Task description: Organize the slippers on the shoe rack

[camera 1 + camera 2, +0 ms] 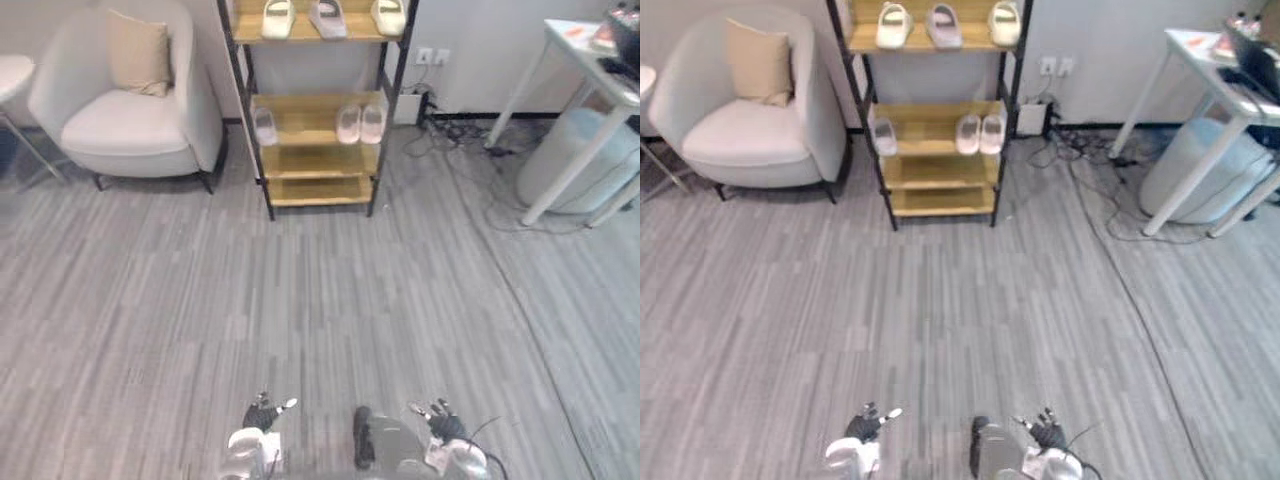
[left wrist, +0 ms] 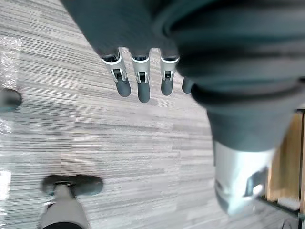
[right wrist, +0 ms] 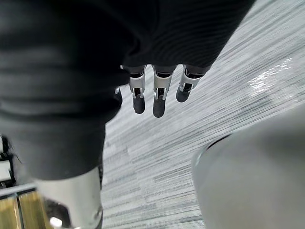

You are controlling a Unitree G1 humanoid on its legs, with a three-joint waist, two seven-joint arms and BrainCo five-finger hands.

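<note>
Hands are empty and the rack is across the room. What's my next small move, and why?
Likely step forward toward the shoe rack. The left hand and right hand hang open and empty low over the floor, with a wide stretch of it before the rack. The lone slipper at the middle shelf's left end, apart from the pair, looks out of reach.

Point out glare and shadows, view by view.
Left wrist view: glare streaks on the floor past the left hand. Right wrist view: a glare patch on the floor beyond the right hand. Eye views: even light, faint shadow under the armchair.
</note>
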